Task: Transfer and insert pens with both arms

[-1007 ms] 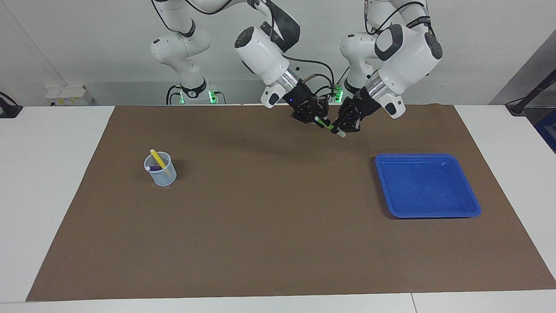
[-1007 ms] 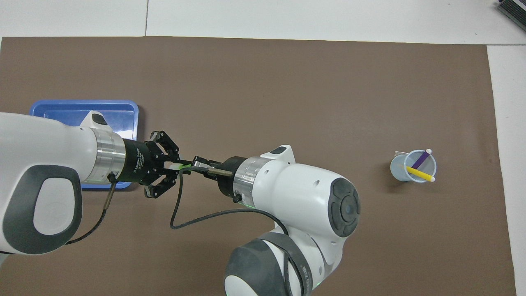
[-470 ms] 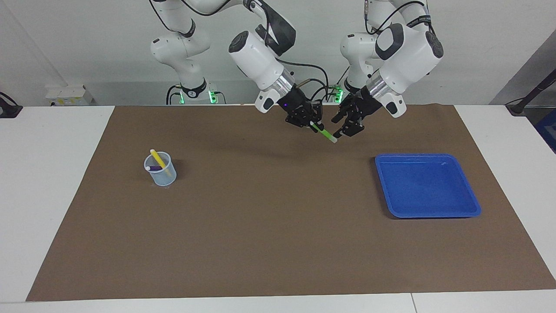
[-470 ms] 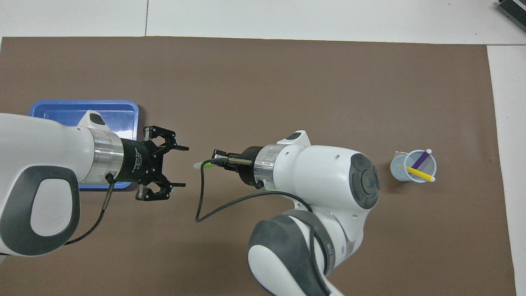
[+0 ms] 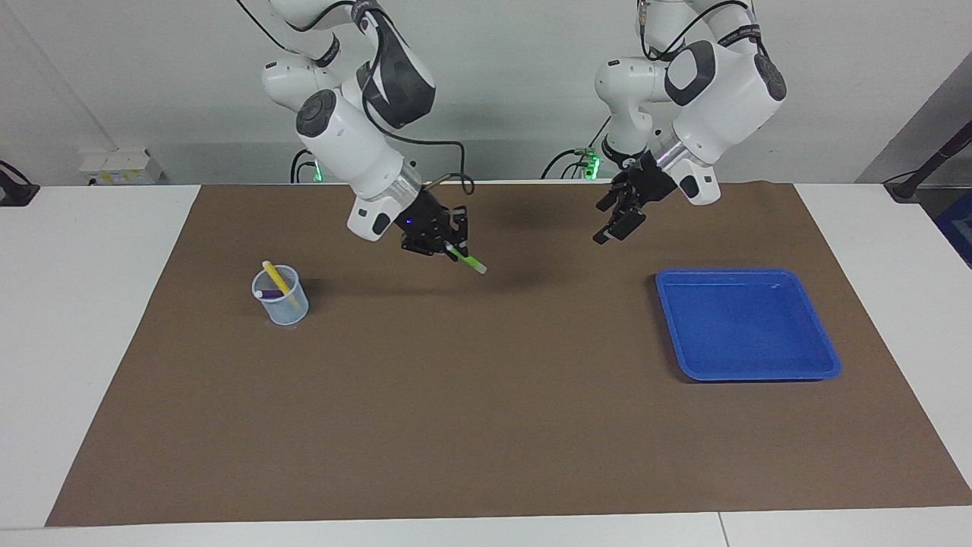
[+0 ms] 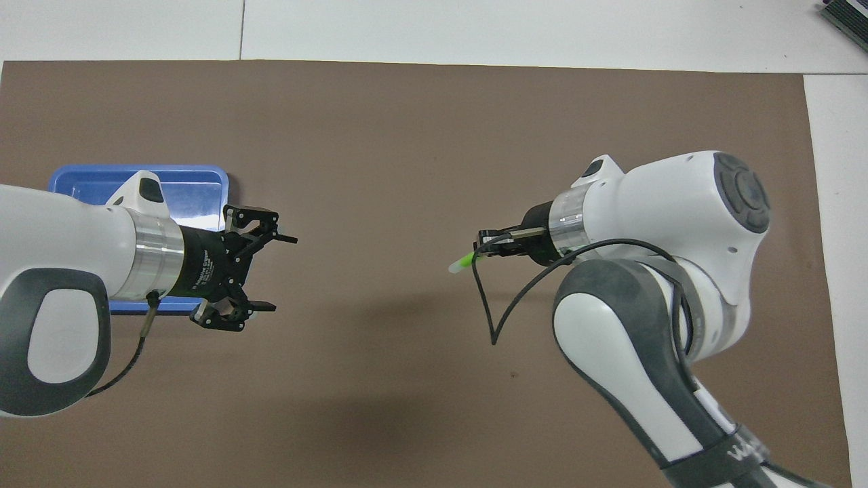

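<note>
Brown matting covers the white surface [image 5: 114, 319] where two white arms work. At the right arm's end a small translucent cup [image 5: 281, 296] stands on the mat with the yellow pen [image 5: 273, 276] and the purple pen [image 5: 267, 293] leaning inside it. The right end effector [image 5: 439, 245], fingers closed, grips the green pen [image 5: 468, 261] by one end over the mat's middle, the pale cap end slanting down and away from the cup. The left end effector [image 5: 619, 216], fingers spread wide and holding nothing, hangs over the mat beside the blue tray [image 5: 748, 365], which lies bare at the left arm's end. The green pen appears to be the last to go in. The risk is in the insertion: held slantwise by its tip, it could pivot in the grip, catch the rim or the two leaning pens, and tip the light cup over.
</note>
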Controlling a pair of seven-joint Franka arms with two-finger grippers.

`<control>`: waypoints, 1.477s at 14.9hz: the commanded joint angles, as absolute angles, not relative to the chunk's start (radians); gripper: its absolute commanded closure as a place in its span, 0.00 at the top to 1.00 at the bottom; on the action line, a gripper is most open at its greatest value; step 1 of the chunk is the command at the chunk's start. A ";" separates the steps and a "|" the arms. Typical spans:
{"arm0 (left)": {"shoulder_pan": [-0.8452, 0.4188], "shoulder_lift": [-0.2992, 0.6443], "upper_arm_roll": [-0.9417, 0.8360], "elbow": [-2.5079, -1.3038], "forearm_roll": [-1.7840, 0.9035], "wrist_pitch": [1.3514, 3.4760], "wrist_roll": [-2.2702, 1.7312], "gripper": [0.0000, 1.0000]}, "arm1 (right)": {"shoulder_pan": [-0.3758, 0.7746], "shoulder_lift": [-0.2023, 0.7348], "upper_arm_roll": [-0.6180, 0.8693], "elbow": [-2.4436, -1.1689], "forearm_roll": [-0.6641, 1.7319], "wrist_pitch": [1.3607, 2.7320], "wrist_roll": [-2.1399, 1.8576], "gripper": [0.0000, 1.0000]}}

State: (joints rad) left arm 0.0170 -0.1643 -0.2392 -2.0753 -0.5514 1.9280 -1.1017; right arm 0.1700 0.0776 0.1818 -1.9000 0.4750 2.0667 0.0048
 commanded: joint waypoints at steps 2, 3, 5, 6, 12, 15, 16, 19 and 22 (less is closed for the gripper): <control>0.150 -0.193 -0.236 -2.071 -0.422 1.829 -0.710 1.00 | 0.056 0.038 0.192 -1.870 0.355 1.889 -0.202 0.07; 0.176 -0.190 -0.236 -2.057 -0.396 1.809 -0.613 1.00 | 0.023 0.032 0.193 -1.855 0.301 1.846 -0.257 0.07; 0.236 -0.180 -0.236 -2.025 -0.312 1.792 -0.437 1.00 | -0.027 0.032 0.193 -1.810 0.206 1.760 -0.392 0.07; 0.248 -0.178 -0.236 -2.016 -0.263 1.792 -0.366 1.00 | -0.049 0.032 0.193 -1.803 0.146 1.741 -0.484 0.07; 0.307 -0.120 -0.235 -1.876 -0.128 1.755 -0.195 1.00 | -0.119 0.029 0.195 -1.854 -0.113 1.841 -0.817 0.07; 0.308 -0.110 -0.235 -1.833 -0.115 1.730 -0.195 1.00 | -0.143 0.008 0.193 -1.917 -0.114 1.897 -0.880 0.07; 0.308 -0.112 -0.235 -1.822 -0.110 1.727 -0.195 1.00 | -0.153 0.002 0.195 -1.939 -0.114 1.905 -0.894 0.07; 0.307 -0.117 -0.235 -1.813 -0.091 1.720 -0.196 1.00 | -0.172 -0.031 0.195 -2.025 -0.107 1.974 -0.904 0.09; 0.293 -0.118 -0.229 -1.804 -0.086 1.704 -0.196 1.00 | -0.181 -0.038 0.195 -2.065 -0.098 2.019 -0.900 0.58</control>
